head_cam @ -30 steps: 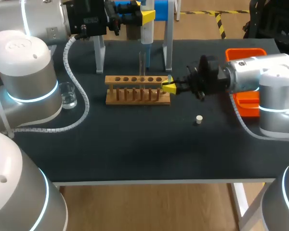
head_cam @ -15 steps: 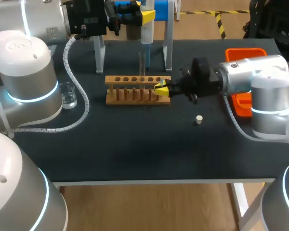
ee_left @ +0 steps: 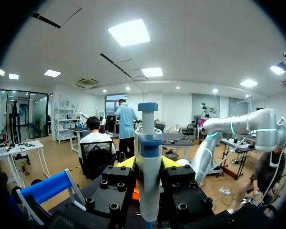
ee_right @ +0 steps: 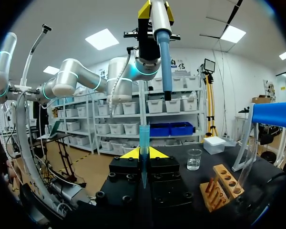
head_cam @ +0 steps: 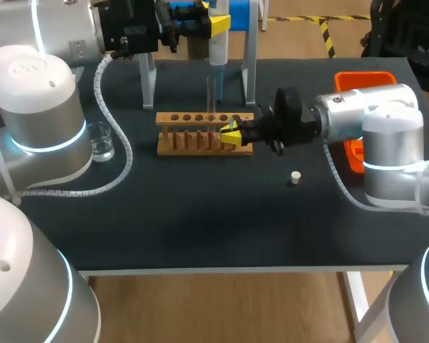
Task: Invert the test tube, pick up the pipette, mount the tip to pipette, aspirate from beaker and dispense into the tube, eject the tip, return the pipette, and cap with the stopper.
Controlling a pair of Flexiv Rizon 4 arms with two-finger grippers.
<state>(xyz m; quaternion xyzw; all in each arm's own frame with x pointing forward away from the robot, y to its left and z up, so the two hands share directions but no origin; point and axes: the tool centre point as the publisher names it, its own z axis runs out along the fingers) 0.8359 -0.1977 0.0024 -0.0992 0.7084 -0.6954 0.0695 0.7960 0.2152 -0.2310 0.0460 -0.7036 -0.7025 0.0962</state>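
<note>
Your left gripper [ee_left: 148,164] is clamped on the body of the pipette [ee_left: 148,133], one yellow finger on each side, and it holds the pipette upright above the back part of the table. Your right gripper [ee_right: 144,153] is closed on a blue pipette tip [ee_right: 143,140], which stands up between its fingers, below the pipette nozzle and a little beside it. In the head view this gripper is at the right end of the wooden rack [head_cam: 200,136]. The test tube [head_cam: 209,95] is upright at the back of the rack; I cannot tell if it sits in a hole. The beaker [head_cam: 101,140] is left of the rack, well apart. The stopper [head_cam: 294,177] lies on the table [head_cam: 200,221] in front of your right arm.
</note>
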